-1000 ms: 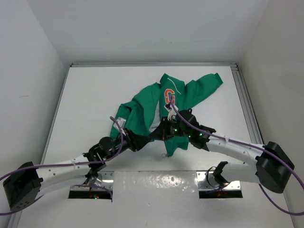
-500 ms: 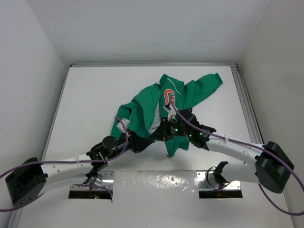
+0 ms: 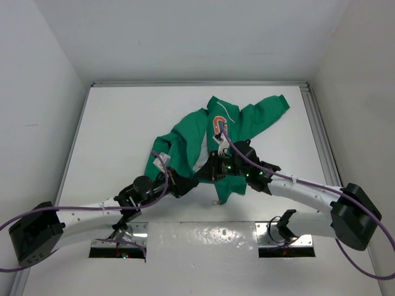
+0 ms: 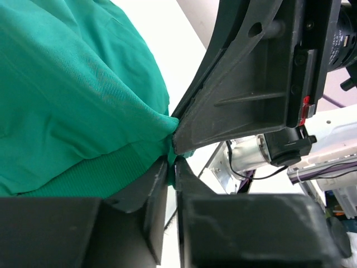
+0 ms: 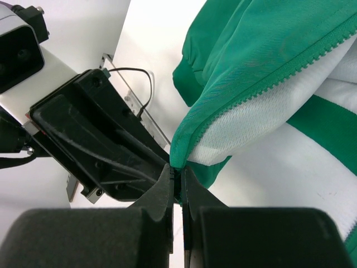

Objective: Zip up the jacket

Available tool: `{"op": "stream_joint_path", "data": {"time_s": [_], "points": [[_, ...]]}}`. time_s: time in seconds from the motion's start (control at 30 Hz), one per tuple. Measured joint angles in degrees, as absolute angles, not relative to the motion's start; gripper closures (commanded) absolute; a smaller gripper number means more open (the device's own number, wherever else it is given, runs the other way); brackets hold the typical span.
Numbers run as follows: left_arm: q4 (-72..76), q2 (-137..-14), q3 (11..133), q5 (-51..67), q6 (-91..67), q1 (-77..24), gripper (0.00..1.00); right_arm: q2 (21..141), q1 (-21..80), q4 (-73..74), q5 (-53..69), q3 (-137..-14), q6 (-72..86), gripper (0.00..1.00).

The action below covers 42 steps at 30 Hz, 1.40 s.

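Both the left gripper [image 4: 172, 162] and right gripper [image 5: 179, 177] pinch tight bottom corners of the jacket [image 3: 185, 137], which spreads past their fingertips; lining up the zipper [image 5: 279, 75] ends seems underway, and joining them comes next.

White table [image 3: 123, 123], perhaps metal rail [image 3: 320, 139]
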<state>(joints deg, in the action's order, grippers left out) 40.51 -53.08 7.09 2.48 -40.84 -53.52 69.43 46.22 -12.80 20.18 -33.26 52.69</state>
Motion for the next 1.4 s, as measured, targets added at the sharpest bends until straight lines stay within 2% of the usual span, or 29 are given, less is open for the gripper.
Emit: {"op": "stream_joint_path", "data": {"time_s": [0.17,0.27,0.5,0.6,0.63,0.73,0.83,0.87,0.9,0.93,0.97,1.0,1.17,1.3,1.4], "points": [[40.45,-52.60,7.09,2.09,-40.80,-53.52,0.95,69.43,45.89,-13.39,20.23,-33.26,52.71,1.00],[40.21,-52.45,7.09,2.09,-40.75,-53.52,1.00,69.45,45.87,-13.32,20.29,-33.26,52.69,1.00],[39.83,-52.38,7.09,2.07,-40.29,-53.52,1.00,69.49,45.82,-11.99,20.14,-33.47,52.36,0.99],[39.29,-51.79,7.09,0.80,-40.29,-53.52,1.00,69.54,45.82,-10.41,19.40,-34.17,52.01,0.76],[38.85,-51.18,7.09,-0.08,-40.21,-53.52,1.00,69.52,45.82,-9.87,18.81,-34.46,51.64,0.64],[37.06,-48.31,7.05,-3.81,-39.64,-53.52,1.00,68.73,45.82,-7.25,16.40,-34.83,50.35,0.48],[35.38,-45.41,7.03,-7.68,-38.89,-53.52,1.00,66.54,45.82,-3.64,13.43,-34.85,48.90,0.45],[34.74,-44.64,7.05,-8.99,-38.61,-53.52,1.00,65.60,45.82,-2.57,12.58,-34.83,48.45,0.47],[34.00,-43.99,7.07,-10.09,-38.17,-53.52,1.00,64.58,45.82,-2.00,11.62,-34.63,47.94,0.57],[33.23,-43.46,7.07,-11.09,-37.76,-53.52,1.00,63.40,45.82,-1.50,10.55,-34.24,47.31,0.71],[32.71,-43.16,7.07,-11.79,-37.47,-53.52,1.00,62.06,45.87,-1.06,9.45,-33.54,46.72,0.93],[32.27,-42.98,7.07,-12.47,-37.17,-53.52,1.00,60.53,45.98,-0.38,8.25,-32.58,46.28,1.00],[28.99,-43.83,8.99,-14.13,-34.48,-53.52,1.00,55.59,46.98,3.29,2.20,-26.20,44.99,1.00],[28.16,-45.15,11.53,-14.50,-31.46,-53.52,1.00,56.82,47.99,7.38,-1.50,-23.66,43.90,1.00],[27.94,-46.15,11.90,-14.46,-29.69,-53.52,1.00,58.92,49.08,8.40,-3.95,-23.57,43.16,0.96]]}}
